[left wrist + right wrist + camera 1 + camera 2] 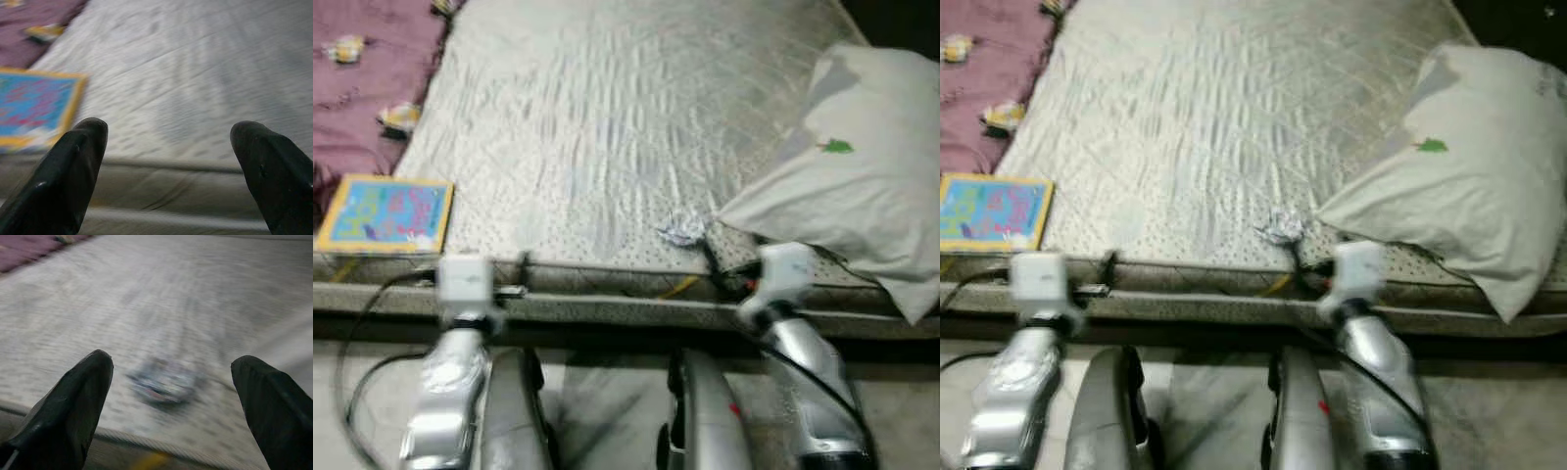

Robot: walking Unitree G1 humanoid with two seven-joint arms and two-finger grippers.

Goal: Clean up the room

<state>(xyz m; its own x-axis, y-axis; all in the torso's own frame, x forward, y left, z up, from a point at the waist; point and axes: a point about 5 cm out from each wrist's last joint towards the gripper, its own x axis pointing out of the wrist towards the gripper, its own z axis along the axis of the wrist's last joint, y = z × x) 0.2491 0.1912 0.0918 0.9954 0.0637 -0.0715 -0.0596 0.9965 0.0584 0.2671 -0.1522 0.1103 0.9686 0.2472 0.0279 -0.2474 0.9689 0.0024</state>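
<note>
Both arms are up at the near edge of the bed (607, 117): right end effector (171, 382) spread wide and empty, pointing at a crumpled wrapper (682, 231) that sits near the mattress edge just beside the corner of the white pillow (862, 166). Left end effector (168, 147) is also wide and empty, aimed at bare mattress beside a colourful book (385, 213). The book lies at the near left corner; a purple blanket (362, 88) lies beyond it.
</note>
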